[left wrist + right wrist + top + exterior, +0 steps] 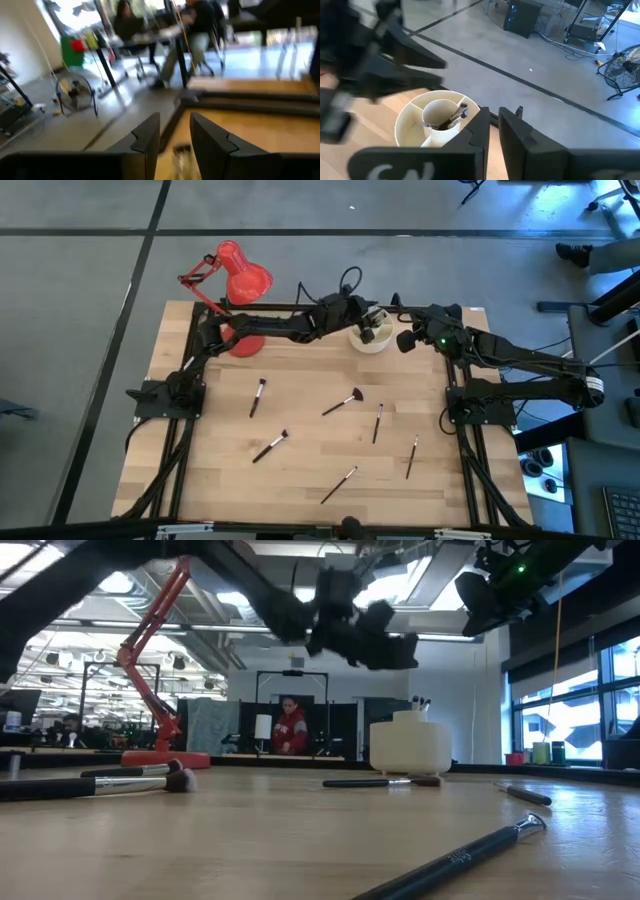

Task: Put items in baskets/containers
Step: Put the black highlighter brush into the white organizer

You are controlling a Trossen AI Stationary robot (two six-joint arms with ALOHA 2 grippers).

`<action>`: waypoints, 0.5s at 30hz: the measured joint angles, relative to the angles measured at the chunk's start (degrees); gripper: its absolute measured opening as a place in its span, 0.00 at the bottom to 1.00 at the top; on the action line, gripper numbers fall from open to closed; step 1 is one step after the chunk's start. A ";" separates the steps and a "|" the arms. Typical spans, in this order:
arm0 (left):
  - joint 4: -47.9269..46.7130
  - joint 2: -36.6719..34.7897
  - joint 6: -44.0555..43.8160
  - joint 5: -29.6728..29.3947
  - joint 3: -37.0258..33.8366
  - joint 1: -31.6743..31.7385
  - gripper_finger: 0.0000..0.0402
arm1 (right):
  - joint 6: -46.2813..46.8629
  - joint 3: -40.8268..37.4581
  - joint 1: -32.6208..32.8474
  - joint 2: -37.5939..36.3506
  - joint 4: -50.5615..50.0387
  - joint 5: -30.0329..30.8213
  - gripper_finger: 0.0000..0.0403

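Note:
The cream-white cup organiser stands at the back of the table, with brushes leaning in its central ring. My left gripper hovers right over the cup, its fingers apart with nothing between them. My right gripper hangs just right of the cup, fingers close together and empty. Several slim makeup brushes lie loose on the wood: one at the left, one in the middle, one near the front.
A red desk lamp stands at the back left, its base on the table. More brushes lie front right. Dark arm frames run down both table sides. People sit in the room beyond.

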 joint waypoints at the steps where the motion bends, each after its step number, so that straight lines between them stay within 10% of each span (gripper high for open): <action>1: -4.11 -1.58 0.55 -0.01 0.03 -0.44 0.27 | -0.01 0.00 0.00 0.00 -0.28 0.02 0.10; 9: -35.48 -8.33 -4.28 8.03 0.09 -5.05 0.25 | 0.03 0.00 0.00 0.00 -0.07 0.00 0.10; 15: -41.31 -4.14 -5.28 10.58 0.07 -11.78 0.25 | 0.20 0.00 0.00 0.00 1.56 -0.59 0.10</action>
